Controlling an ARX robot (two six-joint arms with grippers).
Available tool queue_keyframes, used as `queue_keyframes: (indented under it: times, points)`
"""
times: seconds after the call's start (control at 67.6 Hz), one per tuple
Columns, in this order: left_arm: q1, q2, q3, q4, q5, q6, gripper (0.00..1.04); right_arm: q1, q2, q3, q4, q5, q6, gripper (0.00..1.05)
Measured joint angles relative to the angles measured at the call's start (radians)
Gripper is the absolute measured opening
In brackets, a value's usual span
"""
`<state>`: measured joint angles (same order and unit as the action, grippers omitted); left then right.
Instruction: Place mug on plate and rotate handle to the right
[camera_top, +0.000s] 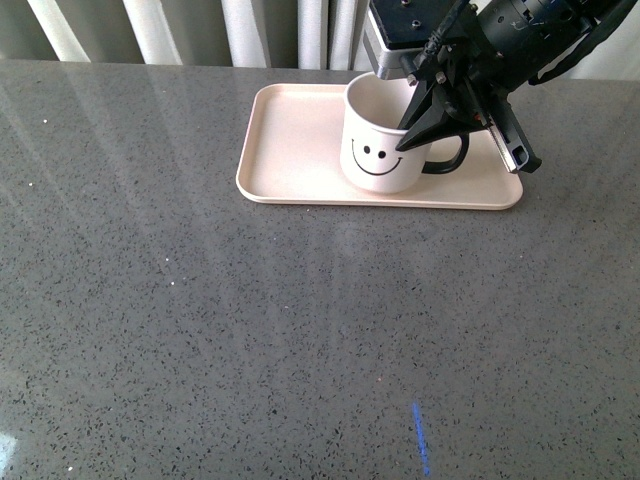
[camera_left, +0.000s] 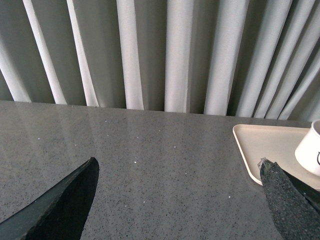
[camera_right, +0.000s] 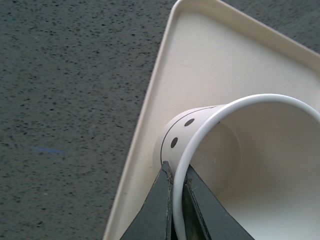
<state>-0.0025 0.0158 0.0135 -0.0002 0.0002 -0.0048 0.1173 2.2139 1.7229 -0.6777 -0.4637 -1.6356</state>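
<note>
White glossy mug (camera_top: 375, 155) on smooth, round-cornered plate (camera_top: 290, 150).

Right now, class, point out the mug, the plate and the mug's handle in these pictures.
mug (camera_top: 377, 160): front view, white outer wall between the smiley's eyes and mouth.
plate (camera_top: 290, 140): front view, bare floor left of the mug.
handle (camera_top: 460, 160): front view, outer curve of the black loop.
</note>
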Motion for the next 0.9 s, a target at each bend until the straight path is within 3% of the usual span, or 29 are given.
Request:
queue_keyframes:
  times: [0.902]
  points:
    - [0.000, 0.000, 0.000, 0.000, 0.000, 0.000, 0.95, -0.017, 0.056, 0.077, -0.058, 0.023, -0.120, 0.02]
